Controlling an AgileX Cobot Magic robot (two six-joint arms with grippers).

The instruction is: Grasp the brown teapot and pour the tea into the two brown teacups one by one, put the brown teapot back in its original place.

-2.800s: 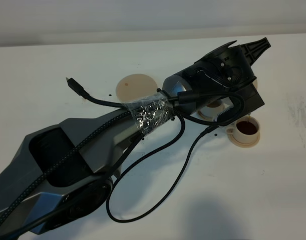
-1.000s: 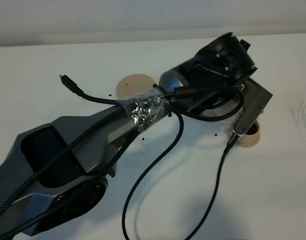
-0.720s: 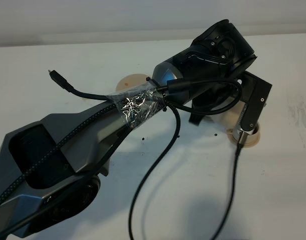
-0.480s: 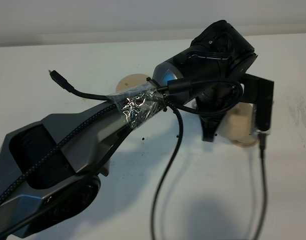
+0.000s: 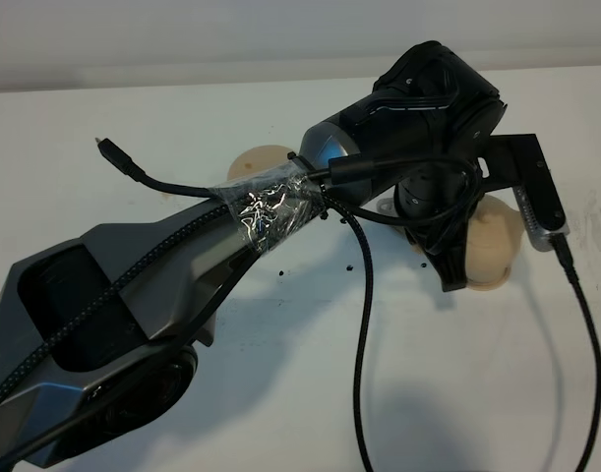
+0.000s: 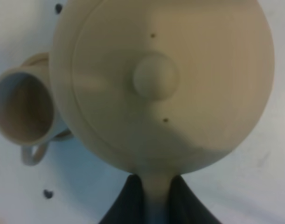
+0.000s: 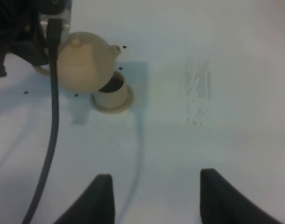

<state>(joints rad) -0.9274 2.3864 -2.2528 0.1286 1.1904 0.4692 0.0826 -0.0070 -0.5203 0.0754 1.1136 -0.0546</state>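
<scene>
From the high camera, the grey left arm (image 5: 133, 295), with crinkled foil tape (image 5: 269, 208) around a black cable (image 5: 364, 324), stretches from seven o'clock on the white bench (image 5: 103, 108) toward two o'clock. At its end, near three o'clock, it carries the squat round tan clay teapot (image 5: 497, 236). The teapot sits over a small round tan cup saucer (image 5: 485, 284), of which only the rim shows. The wide flat tan saucer (image 5: 253, 161) lies bare at about nine o'clock from the teapot, well apart and half hidden by the arm.

In the left wrist view, the black left fingers (image 6: 130, 200) are pinched narrow on the teapot's handle (image 6: 156, 193). The lid and its round knob (image 6: 156, 74) are seen from straight above. Taking the handle as six o'clock, a small tan teacup (image 6: 23, 107) with a loop handle sits at nine, just beside the teapot's body. Whether this teacup holds tea cannot be told.

In the right wrist view, the black right fingers (image 7: 102, 200) stand wide apart over bare bench, holding nothing, well away from the crockery. The teapot (image 7: 81, 67) hangs close to upright. Just under its short spout (image 7: 115, 49) a second teacup (image 7: 112, 91), dark inside, stands on its saucer (image 7: 115, 107).
</scene>
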